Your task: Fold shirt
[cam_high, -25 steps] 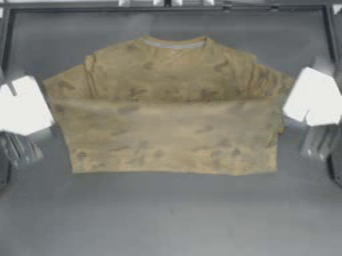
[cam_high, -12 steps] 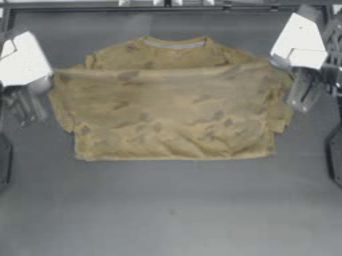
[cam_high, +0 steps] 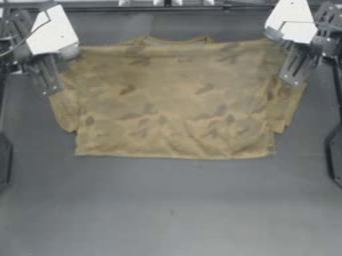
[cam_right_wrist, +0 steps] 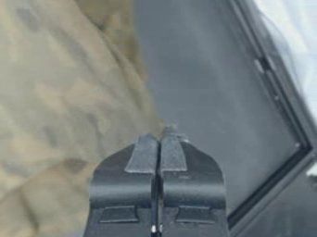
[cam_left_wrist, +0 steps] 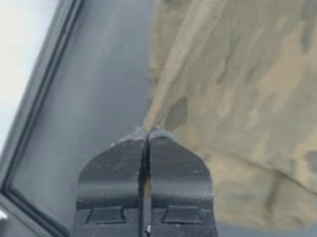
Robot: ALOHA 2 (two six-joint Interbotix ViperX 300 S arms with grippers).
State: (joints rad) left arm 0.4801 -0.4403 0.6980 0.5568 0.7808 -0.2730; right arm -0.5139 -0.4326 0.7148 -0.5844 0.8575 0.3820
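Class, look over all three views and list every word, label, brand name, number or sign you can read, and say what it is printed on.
None: no readable text appears in any view.
The shirt carries only a blotchy pattern, no lettering.
The left gripper and the right gripper, each pinching a shirt edge, show no legible markings.
The table is unmarked.

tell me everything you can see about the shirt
The shirt is tan, short-sleeved cloth with darker brown blotches and a pale collar band. It lies folded bottom-up on the dark table, the lifted hem reaching the collar. The left gripper and right gripper are each shut on a hem corner near the shoulders.
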